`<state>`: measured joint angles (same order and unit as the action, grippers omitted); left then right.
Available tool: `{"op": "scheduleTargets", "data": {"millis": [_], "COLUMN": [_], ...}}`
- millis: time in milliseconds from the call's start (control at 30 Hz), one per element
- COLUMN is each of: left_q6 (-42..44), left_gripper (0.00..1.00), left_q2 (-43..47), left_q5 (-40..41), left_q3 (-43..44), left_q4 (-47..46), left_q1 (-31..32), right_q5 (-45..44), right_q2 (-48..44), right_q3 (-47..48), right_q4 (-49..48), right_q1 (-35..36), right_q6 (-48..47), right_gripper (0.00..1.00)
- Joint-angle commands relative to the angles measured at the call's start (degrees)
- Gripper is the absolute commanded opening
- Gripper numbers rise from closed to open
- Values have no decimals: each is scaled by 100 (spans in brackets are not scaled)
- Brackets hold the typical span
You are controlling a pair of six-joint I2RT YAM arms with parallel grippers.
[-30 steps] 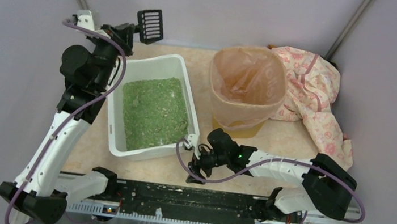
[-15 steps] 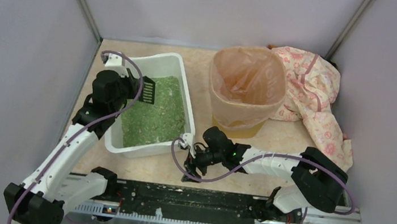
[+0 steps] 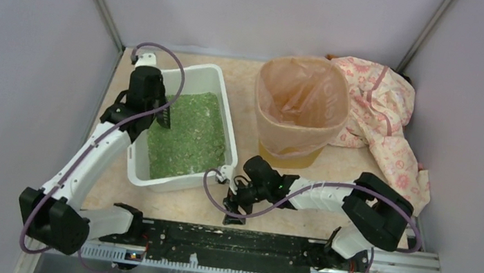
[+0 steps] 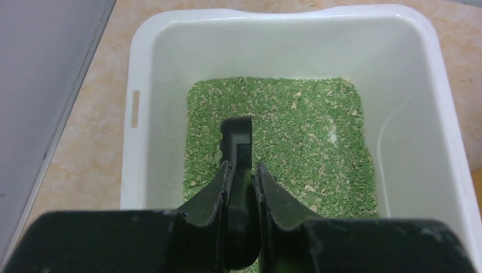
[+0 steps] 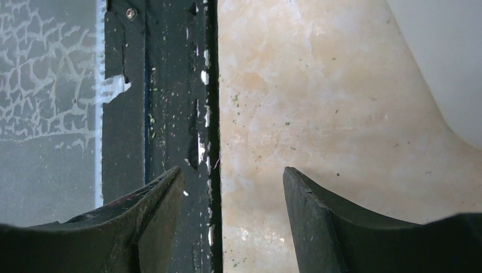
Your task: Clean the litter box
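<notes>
left gripper (image 4: 241,169): jaws pinched on the black handle of the scoop (image 4: 237,132), one finger pressed to each side.
scoop: reached out from the jaws over the inside of the litter box (image 3: 193,73), on its left half, pointing at the box's far wall. Head sat low at the litter surface; could not tell if it touched.
litter (image 4: 301,131): green granules with pale flecks covered the box floor. There was a small dent just left of the scoop.
litter box: white rectangular tub, upright on the tabletop (image 3: 333,168). Its walls were bare above the litter line.
right gripper (image 5: 233,173): jaws spread wide with nothing between them. It pointed down at the tabletop just off the box's near right corner and was not touching the box.
rail (image 3: 240,242): black strip nearer than the box, past the right gripper. It was scuffed, with litter crumbs on it.
bin (image 3: 294,146): stood to the right of the box, close but apart, lined with a translucent peach bag.
cloth (image 3: 385,109): pink floral, bunched on the bin's side away from the box and resting against the bin.
</notes>
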<state>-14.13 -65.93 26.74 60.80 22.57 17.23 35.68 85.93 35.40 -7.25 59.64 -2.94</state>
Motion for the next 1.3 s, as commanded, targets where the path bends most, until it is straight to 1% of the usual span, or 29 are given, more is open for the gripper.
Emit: {"op": "scheduleTargets", "data": {"millis": [0,200,267,433,633,733,800,933,1133,1267], "left_q6": [-57,68,224,383,184,-1,-136,-427,-899,-1249], "left_gripper": [0,0,0,0,0,0,0,0,0,0], "left_q2": [-352,-642,-717,-921,-1435,-1521,-1527,-1565,-1569,-1318], "left_q5": [312,183,139,63,-825,-1339,-1967,-2897,-3493,-3708], "left_q3": [356,242,269,369,502,454,396,375,317,239], "left_q4": [256,-72,-111,-102,135,100,-21,-132,-407,-695], "left_q1": [-209,-671,-809,-979,-1108,-1157,-1237,-1349,-1536,-1686], "right_q5": [134,120,106,177,196,155,128,107,123,108], "right_q2": [35,10,30,55,43,20,6,17,87,121], "right_q3": [317,330,319,336,315,270,234,196,215,207], "right_q4": [-178,-75,-83,-157,-198,-198,-211,-225,-264,-260], "right_q1": [35,33,31,30,31,30,30,30,30,31], "right_q6": [-65,-149,-162,-131,-101,-102,-93,-93,-93,-93], "right_gripper": [65,65,65,65,64,64,64,64,64,63]}}
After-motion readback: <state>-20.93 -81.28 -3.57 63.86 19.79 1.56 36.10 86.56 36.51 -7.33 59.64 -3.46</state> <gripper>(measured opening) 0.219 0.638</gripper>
